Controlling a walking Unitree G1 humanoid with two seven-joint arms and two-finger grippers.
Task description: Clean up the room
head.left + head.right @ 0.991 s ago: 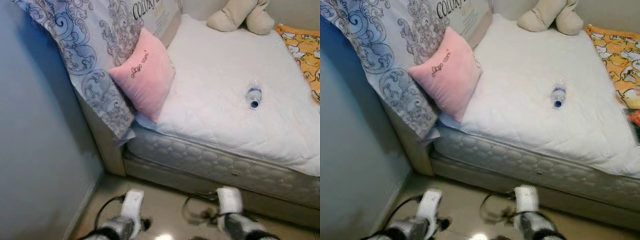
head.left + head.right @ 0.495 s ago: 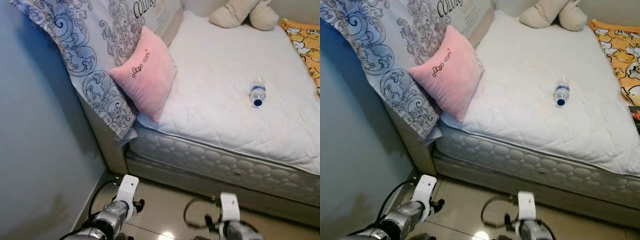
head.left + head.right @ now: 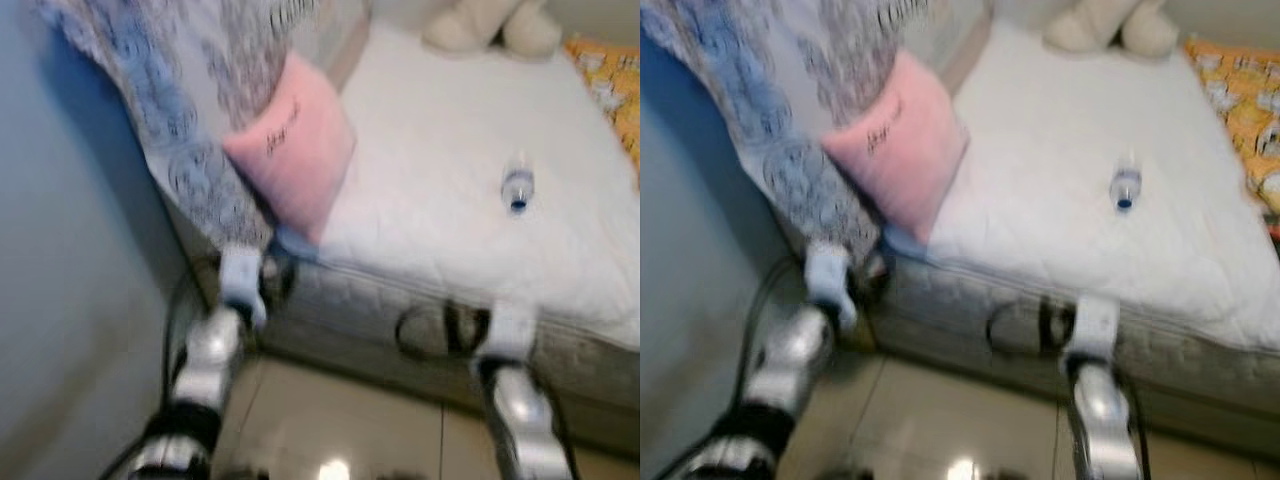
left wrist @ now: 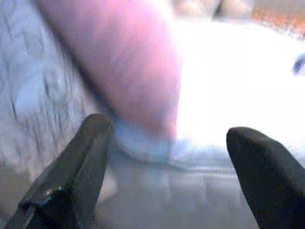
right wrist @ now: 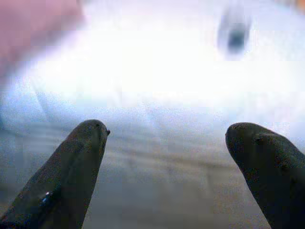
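A pale blue painted wall (image 3: 70, 250) stands left of the white quilted bed (image 3: 440, 230); the glossy beige tiled floor (image 3: 340, 420) reflects a light.

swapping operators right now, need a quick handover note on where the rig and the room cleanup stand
Left gripper: jaws open, empty, raised at the bed's near corner below the pink pillow.
Right gripper: jaws open, empty, raised in front of the mattress edge, pointed toward the water bottle.
The water bottle lies on its side on the mattress, apart from both grippers. A plush toy sits at the far edge.
Done: nothing picked up yet.
Left: likely reach over and take the bottle. Head views are blurred.
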